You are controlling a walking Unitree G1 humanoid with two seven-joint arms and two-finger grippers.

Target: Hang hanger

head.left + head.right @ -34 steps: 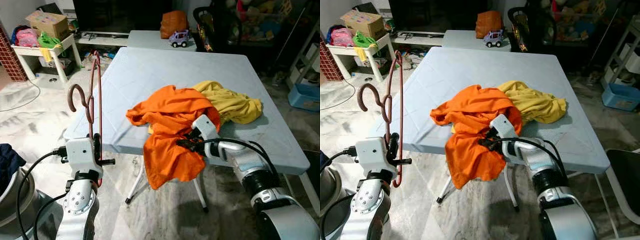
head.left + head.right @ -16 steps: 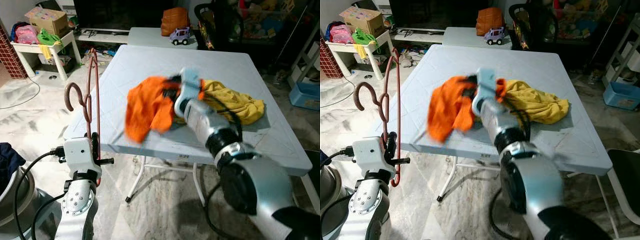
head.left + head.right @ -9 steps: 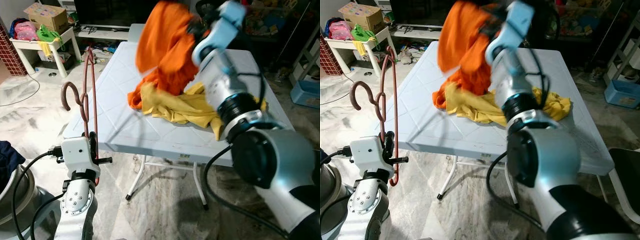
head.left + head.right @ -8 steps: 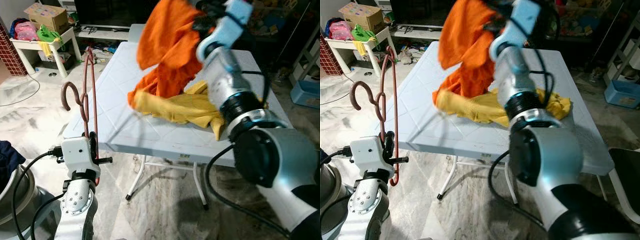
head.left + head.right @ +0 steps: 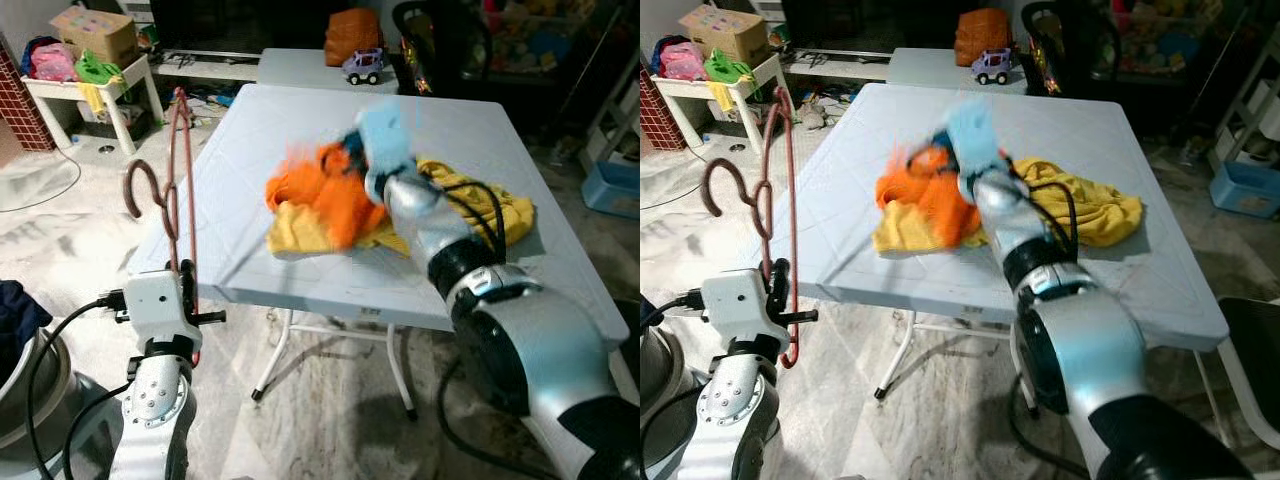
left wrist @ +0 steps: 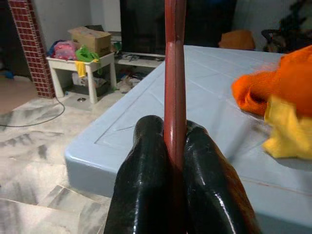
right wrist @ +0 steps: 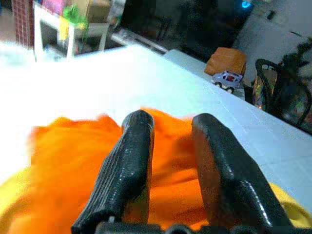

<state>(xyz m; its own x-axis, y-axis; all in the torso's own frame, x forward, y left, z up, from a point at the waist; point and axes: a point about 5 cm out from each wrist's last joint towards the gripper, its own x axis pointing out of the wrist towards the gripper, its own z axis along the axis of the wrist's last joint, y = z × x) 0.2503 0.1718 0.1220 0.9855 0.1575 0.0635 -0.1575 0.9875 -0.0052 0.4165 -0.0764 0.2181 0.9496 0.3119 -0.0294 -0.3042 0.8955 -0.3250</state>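
Eye views: pale blue plastic table (image 5: pixel 300 130) w/ moulded grid, marble floor, cluttered room. L gripper (image 5: pixel 186 283) clamps thin red hanger (image 5: pixel 178 170) upright beside table edge.
R wrist: R gripper (image 7: pixel 171 161) fingers apart over soft orange cloth (image 7: pixel 73 151), blurred; yellow cloth (image 5: pixel 480 205) beneath.

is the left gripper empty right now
No, the left gripper is shut on the red hanger, whose bar runs up between its two black fingers.
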